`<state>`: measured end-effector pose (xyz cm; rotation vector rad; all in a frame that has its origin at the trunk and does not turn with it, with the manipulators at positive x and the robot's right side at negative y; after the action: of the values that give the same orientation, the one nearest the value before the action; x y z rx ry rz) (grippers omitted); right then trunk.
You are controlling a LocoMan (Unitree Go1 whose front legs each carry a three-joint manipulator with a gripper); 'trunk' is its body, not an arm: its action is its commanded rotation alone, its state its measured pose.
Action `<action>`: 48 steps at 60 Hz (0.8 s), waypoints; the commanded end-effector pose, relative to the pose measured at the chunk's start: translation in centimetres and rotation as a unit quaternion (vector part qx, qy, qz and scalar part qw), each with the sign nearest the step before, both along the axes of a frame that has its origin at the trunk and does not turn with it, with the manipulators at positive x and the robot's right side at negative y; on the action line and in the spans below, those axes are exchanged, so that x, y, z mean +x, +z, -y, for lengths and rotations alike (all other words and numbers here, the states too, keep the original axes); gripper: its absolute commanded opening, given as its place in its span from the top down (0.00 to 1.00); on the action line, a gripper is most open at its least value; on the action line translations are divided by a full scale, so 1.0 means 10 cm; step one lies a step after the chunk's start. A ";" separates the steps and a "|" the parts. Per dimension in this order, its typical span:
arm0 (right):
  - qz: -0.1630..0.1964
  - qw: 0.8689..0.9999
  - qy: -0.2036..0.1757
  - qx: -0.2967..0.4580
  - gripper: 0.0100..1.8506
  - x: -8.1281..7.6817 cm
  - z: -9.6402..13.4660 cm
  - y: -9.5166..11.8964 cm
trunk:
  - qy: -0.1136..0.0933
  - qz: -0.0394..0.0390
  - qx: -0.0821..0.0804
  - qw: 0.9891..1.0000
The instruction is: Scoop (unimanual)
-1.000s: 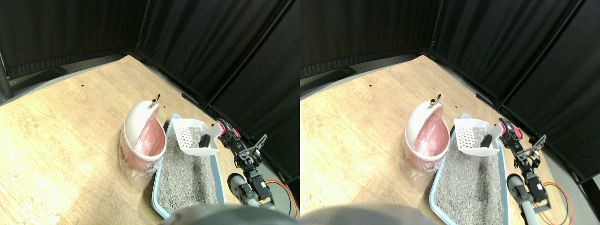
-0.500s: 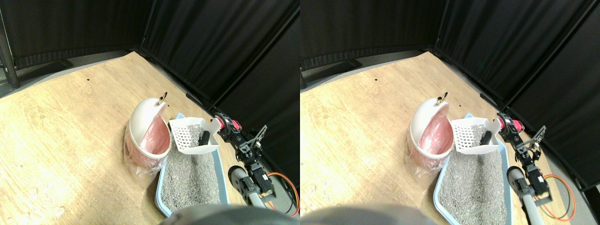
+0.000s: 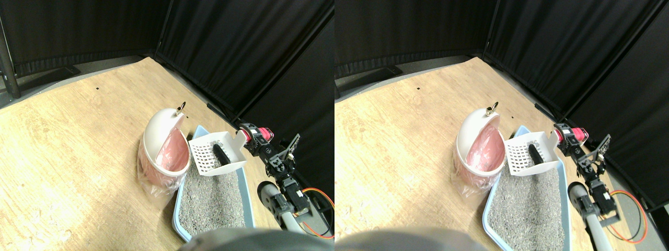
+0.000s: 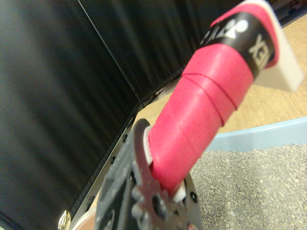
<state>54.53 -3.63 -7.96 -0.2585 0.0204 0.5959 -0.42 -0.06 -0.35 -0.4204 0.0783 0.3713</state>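
Pink-lined white bin (image 3: pixel 163 146) sits leftmost on the wood floor (image 3: pixel 78 136), w/ the blue litter tray (image 3: pixel 180 206) just beside it on the right. White slotted scoop (image 3: pixel 215 153) hangs over the tray's far end, next to the bin's mouth, w/ a dark lump (image 3: pixel 220 155) inside. Right gripper (image 3: pixel 254 140) is clamped on the scoop's pink-wrapped handle (image 4: pixel 201 110), jaws closed round it.

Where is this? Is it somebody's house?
Probably not a house. It looks like a robot test room: black curtains wall off a wooden floor, and a robot hand works a white scoop over a litter tray.
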 end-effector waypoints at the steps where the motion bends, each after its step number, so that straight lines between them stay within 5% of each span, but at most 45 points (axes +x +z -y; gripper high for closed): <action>1: 0.019 1.000 0.012 0.014 0.97 -0.03 -0.07 0.11 | 0.008 0.001 -0.003 1.000; 26: 0.016 0.999 0.035 0.017 0.97 -0.03 -0.15 0.13 | 0.012 0.002 -0.004 1.000; 48: 0.003 1.000 0.012 -0.001 0.97 -0.04 -0.19 0.12 | 0.015 0.002 -0.002 1.000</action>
<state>54.09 -2.06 -7.40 -0.2847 0.0523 0.6150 -0.33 0.04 -0.33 -0.4245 0.0743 0.3802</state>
